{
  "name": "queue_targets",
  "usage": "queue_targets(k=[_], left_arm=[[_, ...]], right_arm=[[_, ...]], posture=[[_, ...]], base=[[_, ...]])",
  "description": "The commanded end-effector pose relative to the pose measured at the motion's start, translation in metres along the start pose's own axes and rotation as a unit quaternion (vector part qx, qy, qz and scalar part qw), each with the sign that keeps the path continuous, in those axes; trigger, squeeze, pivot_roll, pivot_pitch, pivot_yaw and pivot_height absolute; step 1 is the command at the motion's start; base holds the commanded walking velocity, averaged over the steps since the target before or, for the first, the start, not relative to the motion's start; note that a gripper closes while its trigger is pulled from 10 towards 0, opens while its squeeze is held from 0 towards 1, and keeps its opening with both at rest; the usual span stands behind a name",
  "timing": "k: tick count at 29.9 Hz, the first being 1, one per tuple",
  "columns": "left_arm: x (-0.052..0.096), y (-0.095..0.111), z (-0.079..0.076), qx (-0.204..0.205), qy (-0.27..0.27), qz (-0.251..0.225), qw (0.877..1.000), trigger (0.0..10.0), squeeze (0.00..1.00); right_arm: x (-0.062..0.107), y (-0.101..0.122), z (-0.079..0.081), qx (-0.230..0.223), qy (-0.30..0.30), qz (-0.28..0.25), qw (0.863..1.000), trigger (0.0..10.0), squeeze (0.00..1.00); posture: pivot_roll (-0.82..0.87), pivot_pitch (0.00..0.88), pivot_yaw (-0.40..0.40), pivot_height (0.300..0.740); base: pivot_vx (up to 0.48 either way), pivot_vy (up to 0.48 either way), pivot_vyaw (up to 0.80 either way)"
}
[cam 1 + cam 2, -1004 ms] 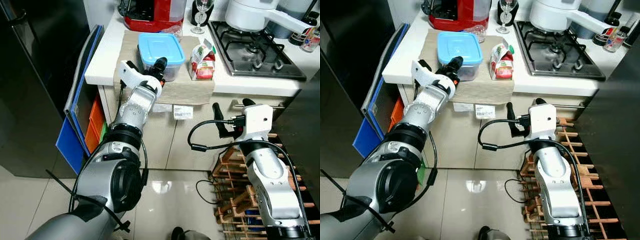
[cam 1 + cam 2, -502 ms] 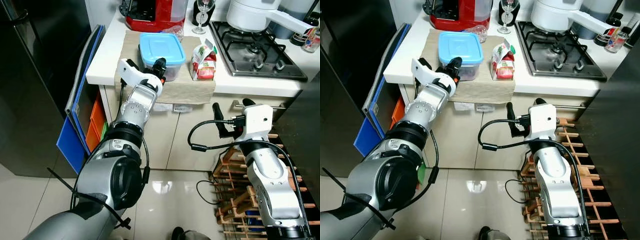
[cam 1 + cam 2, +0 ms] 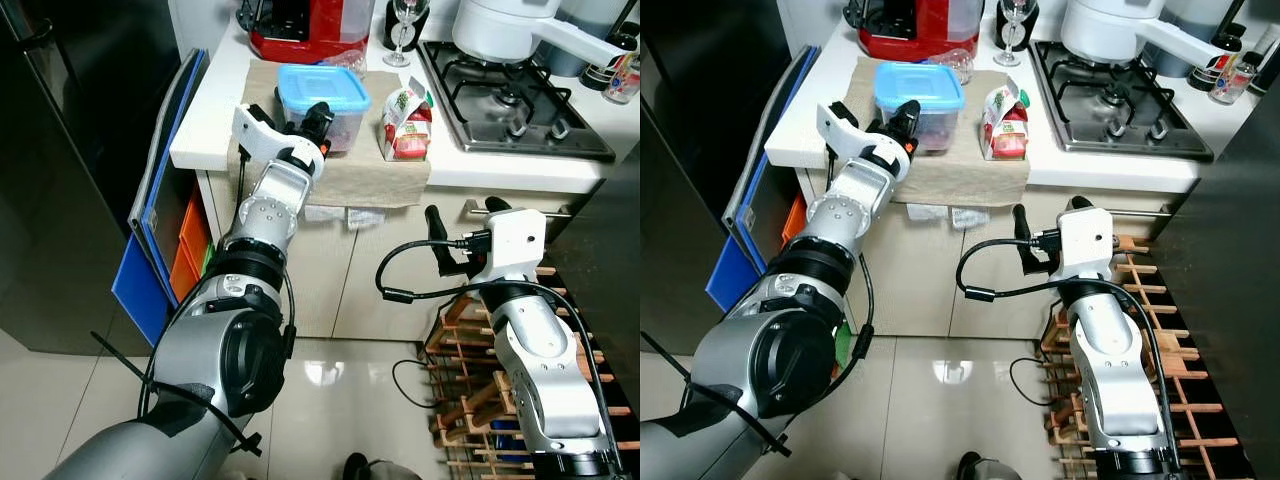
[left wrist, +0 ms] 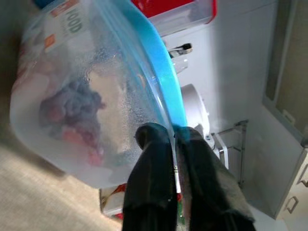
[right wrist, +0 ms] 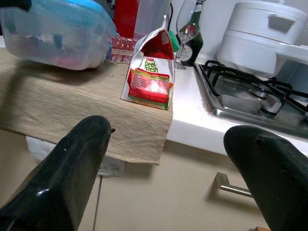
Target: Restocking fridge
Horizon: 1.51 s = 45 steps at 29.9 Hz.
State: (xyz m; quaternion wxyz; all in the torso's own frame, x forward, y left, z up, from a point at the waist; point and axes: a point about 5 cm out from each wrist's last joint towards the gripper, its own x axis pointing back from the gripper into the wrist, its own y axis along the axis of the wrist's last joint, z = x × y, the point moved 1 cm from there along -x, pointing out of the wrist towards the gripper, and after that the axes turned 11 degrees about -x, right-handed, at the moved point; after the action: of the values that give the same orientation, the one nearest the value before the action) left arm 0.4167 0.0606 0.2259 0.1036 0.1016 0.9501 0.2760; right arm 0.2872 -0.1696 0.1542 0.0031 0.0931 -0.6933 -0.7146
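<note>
Left tool point(image 3: 318, 113) clenched on blue lid rim of food container point(image 3: 322, 93), tub tilted, lifted off beige mat point(image 3: 372, 173). Juice carton point(image 3: 405, 122) upright on mat just beyond. Right tool point(image 3: 462, 238) spread wide, holding nothing, in front of surface edge, facing cabinet front. White surface point(image 3: 210, 112) carries red appliance point(image 3: 308, 26), wine glass point(image 3: 404, 27); gas hob point(image 3: 510, 98) alongside. Black fridge point(image 3: 75, 130) beside left arm; glossy tile floor point(image 3: 330, 400) underneath.
</note>
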Motion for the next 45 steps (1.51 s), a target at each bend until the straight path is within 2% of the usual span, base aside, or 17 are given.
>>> queue_targets(k=[1,7,9,12,18,22,25,26,28,31,32,33,34,39,41,43,45], left_arm=[[0.0,0.008,-0.018,-0.03,-0.052,-0.011,0.998,0.0,0.0],[0.008,0.02,-0.032,-0.076,-0.102,-0.024,0.992,0.0,0.0],[0.01,0.022,-0.03,-0.085,-0.103,-0.023,0.991,0.0,0.0],[0.013,0.021,-0.015,-0.088,-0.077,-0.02,0.993,0.0,0.0],[0.02,0.025,-0.019,-0.093,-0.087,-0.029,0.991,0.0,0.0],[0.022,0.026,-0.017,-0.12,-0.088,-0.028,0.989,0.0,0.0],[0.024,0.025,-0.001,-0.143,-0.054,-0.021,0.988,0.0,0.0],[0.024,0.025,-0.001,-0.143,-0.054,-0.021,0.988,0.0,0.0],[0.029,0.028,0.004,-0.18,-0.048,-0.025,0.982,0.0,0.0],[0.033,0.031,0.009,-0.212,-0.039,-0.024,0.976,0.0,0.0],[0.033,0.031,0.009,-0.212,-0.039,-0.024,0.976,0.0,0.0],[0.035,0.031,0.026,-0.233,-0.008,-0.015,0.972,0.0,0.0],[0.035,0.031,0.026,-0.233,-0.008,-0.015,0.972,0.0,0.0],[0.042,0.029,0.061,-0.275,0.061,0.008,0.96,0.0,0.0],[0.042,0.029,0.061,-0.275,0.061,0.008,0.96,0.0,0.0],[0.046,0.033,0.072,-0.303,0.081,0.008,0.949,0.0,0.0],[0.047,0.036,0.075,-0.316,0.09,0.007,0.944,0.0,0.0]], right_arm=[[-0.001,0.005,-0.002,0.007,-0.001,-0.006,1.0,10.0,0.2],[-0.001,0.004,-0.003,0.005,-0.002,-0.004,1.0,10.0,0.2],[-0.001,0.004,-0.002,0.005,-0.001,-0.004,1.0,10.0,0.19],[-0.002,0.003,-0.001,0.004,0.001,-0.003,1.0,10.0,0.19],[-0.001,0.003,0.0,0.003,0.001,-0.003,1.0,10.0,0.2],[-0.001,0.003,0.001,0.003,0.003,-0.003,1.0,10.0,0.19],[-0.001,0.003,0.0,0.003,0.002,-0.004,1.0,10.0,0.19],[-0.001,0.003,0.0,0.003,0.002,-0.004,1.0,10.0,0.19],[-0.001,0.003,0.0,0.003,0.0,-0.004,1.0,10.0,0.2],[-0.001,0.003,-0.001,0.003,-0.001,-0.003,1.0,10.0,0.19],[-0.001,0.003,-0.001,0.003,-0.001,-0.003,1.0,10.0,0.19],[-0.001,0.002,0.0,0.003,0.002,-0.002,1.0,10.0,0.19],[-0.001,0.002,0.0,0.003,0.002,-0.002,1.0,10.0,0.19],[-0.002,0.003,0.001,0.003,0.004,-0.003,1.0,10.0,0.19],[-0.002,0.003,0.001,0.003,0.004,-0.003,1.0,10.0,0.19],[-0.002,0.003,0.001,0.003,0.004,-0.003,1.0,10.0,0.19],[-0.002,0.003,0.001,0.002,0.004,-0.003,1.0,10.0,0.19]], posture=[[-0.19,0.068,-0.041,0.74],[-0.19,0.068,-0.041,0.74],[-0.19,0.068,-0.041,0.74],[-0.19,0.068,-0.041,0.74],[-0.17,0.074,-0.046,0.74],[-0.17,0.074,-0.046,0.74],[-0.17,0.074,-0.046,0.74],[-0.17,0.074,-0.046,0.74],[-0.17,0.074,-0.046,0.74],[-0.17,0.074,-0.046,0.74],[-0.17,0.074,-0.046,0.74],[-0.16,0.078,-0.05,0.74],[-0.16,0.078,-0.05,0.74],[-0.16,0.078,-0.05,0.74],[-0.16,0.078,-0.05,0.74],[-0.16,0.078,-0.05,0.74],[-0.16,0.081,-0.051,0.74]], base=[[0.0,0.0,0.0],[0.0,0.0,0.0],[0.0,0.0,0.0],[0.0,0.0,0.0],[0.0,0.0,0.0],[0.0,0.0,0.0],[0.0,0.0,0.0],[0.0,0.0,0.0],[0.0,0.0,0.0],[0.0,0.0,0.0],[0.0,0.0,0.0],[0.0,0.0,0.0],[0.0,0.0,0.0],[0.0,0.0,0.0],[0.0,0.0,0.0],[0.0,0.0,0.0],[0.0,0.0,0.0]])
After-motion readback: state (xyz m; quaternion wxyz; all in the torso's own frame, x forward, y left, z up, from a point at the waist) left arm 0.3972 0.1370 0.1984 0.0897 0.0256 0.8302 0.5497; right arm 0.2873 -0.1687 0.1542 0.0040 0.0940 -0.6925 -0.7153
